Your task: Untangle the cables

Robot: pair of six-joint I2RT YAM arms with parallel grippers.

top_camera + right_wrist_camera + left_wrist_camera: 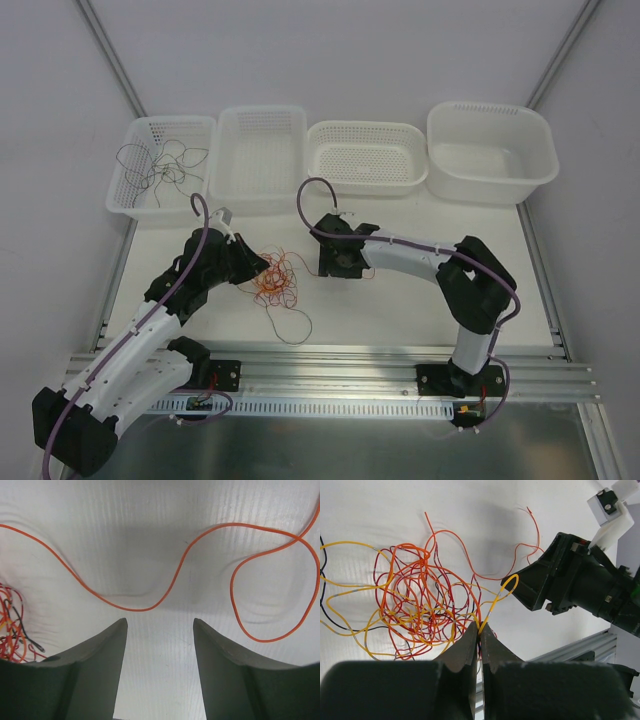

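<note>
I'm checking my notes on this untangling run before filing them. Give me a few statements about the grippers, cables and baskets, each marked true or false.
1. The left gripper is shut on an orange-yellow cable. True.
2. The right gripper grips an orange cable. False: its jaws stand open with nothing between them, and the cable lies on the table beyond them.
3. The leftmost basket holds dark grey cables. True.
4. The tangle lies inside a basket. False: it lies on the table, between the two grippers.
</note>
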